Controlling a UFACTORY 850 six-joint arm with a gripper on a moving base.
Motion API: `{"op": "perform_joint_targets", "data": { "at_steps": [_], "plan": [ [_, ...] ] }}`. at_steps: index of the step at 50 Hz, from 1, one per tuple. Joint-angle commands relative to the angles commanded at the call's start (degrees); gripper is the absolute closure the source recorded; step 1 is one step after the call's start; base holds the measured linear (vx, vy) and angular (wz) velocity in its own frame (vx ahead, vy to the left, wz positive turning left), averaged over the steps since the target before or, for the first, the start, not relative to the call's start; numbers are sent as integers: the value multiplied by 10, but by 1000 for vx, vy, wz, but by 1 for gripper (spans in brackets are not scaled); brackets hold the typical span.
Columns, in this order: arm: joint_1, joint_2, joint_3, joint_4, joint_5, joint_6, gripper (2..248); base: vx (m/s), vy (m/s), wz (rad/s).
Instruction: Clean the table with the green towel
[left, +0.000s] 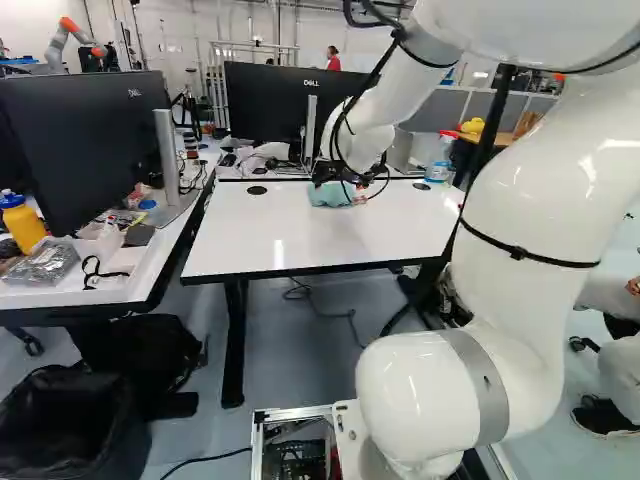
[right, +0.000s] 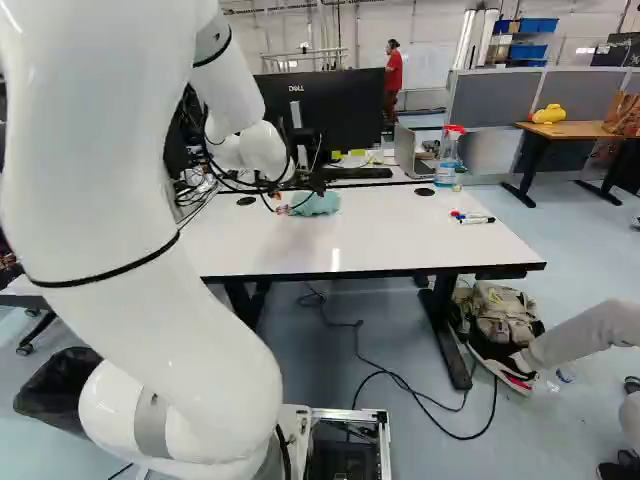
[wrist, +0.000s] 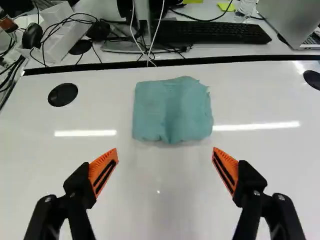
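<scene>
folded green towel on the white table, the gripper spread wide.
towel lies just ahead of the gripper; likely light, soft, floppy; best pinched across its middle.

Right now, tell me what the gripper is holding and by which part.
Nothing is held: the gripper is open, and the green towel lies on the table ahead of it.
</scene>
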Motion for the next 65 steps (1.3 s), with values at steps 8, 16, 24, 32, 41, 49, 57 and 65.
{"op": "perform_joint_targets", "data": {
  "at_steps": [8, 16, 24, 32, 41, 49, 57, 65],
  "plan": [
    [2, 23, 24, 0, 0, 0, 3, 0, 0, 0],
    [5, 46, 49, 0, 0, 0, 3, 0, 0, 0],
    [10, 71, 73, 0, 0, 0, 3, 0, 0, 0],
    [16, 95, 98, 0, 0, 0, 3, 0, 0, 0],
    [22, 120, 122, 0, 0, 0, 3, 0, 0, 0],
    [24, 129, 130, 0, 0, 0, 3, 0, 0, 0],
    [24, 129, 130, 0, 0, 0, 3, 0, 0, 0],
    [24, 129, 131, 0, 2, 0, 3, 0, 0, 0]
  ]
}}
